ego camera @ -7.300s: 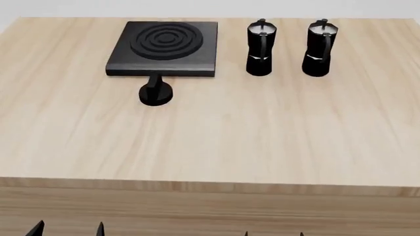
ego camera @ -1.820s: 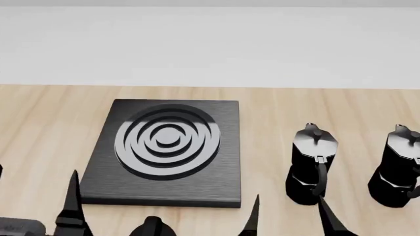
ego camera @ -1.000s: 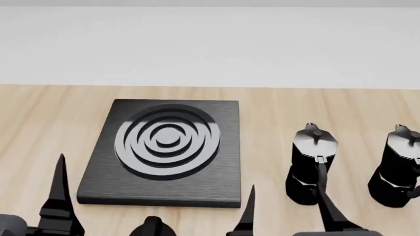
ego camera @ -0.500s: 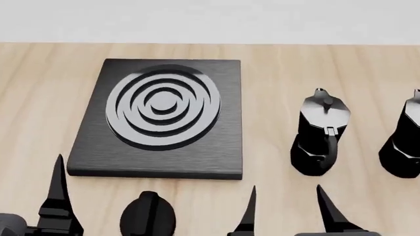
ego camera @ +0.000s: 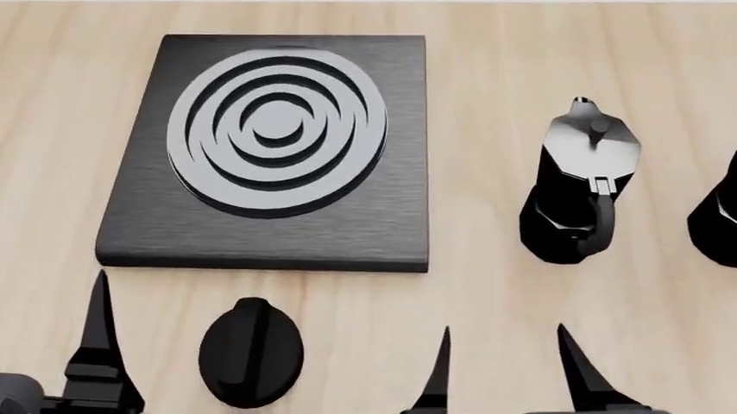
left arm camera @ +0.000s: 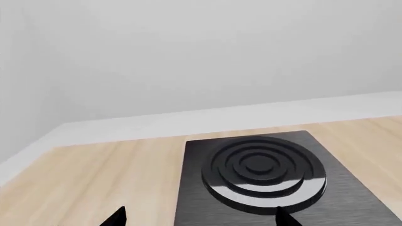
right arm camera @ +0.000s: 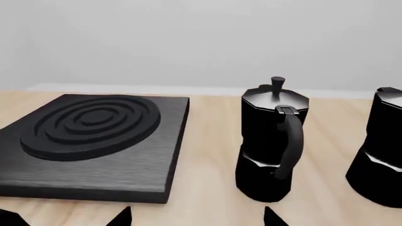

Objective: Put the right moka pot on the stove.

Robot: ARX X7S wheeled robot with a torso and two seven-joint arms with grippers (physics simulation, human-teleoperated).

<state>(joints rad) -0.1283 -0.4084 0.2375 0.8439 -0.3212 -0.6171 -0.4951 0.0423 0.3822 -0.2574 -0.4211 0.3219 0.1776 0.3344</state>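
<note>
The stove (ego camera: 271, 151) is lying flat on the far left part of the wooden table (ego camera: 484, 302), its concentric burner rings catching a grey sheen. Just in front of its near edge, the small round black knob (ego camera: 251, 351) is sitting on the wood.

To the right of the stove, well apart from it, the left moka pot (ego camera: 579, 183) is standing upright with its curved handle facing the near side. The right moka pot (ego camera: 716, 220) is standing further right, only partly showing at the edge of the head view; in the right wrist view it is likewise cut off by the frame. Both pots are resting on the table, neither on the stove.

The right gripper (ego camera: 501, 366) is hovering near the table's front, its fingers spread apart and grasping nothing, just short of the left pot. The left gripper (left arm camera: 199, 218) is hanging in front of the stove's near edge, its two tips standing wide apart and empty.
</note>
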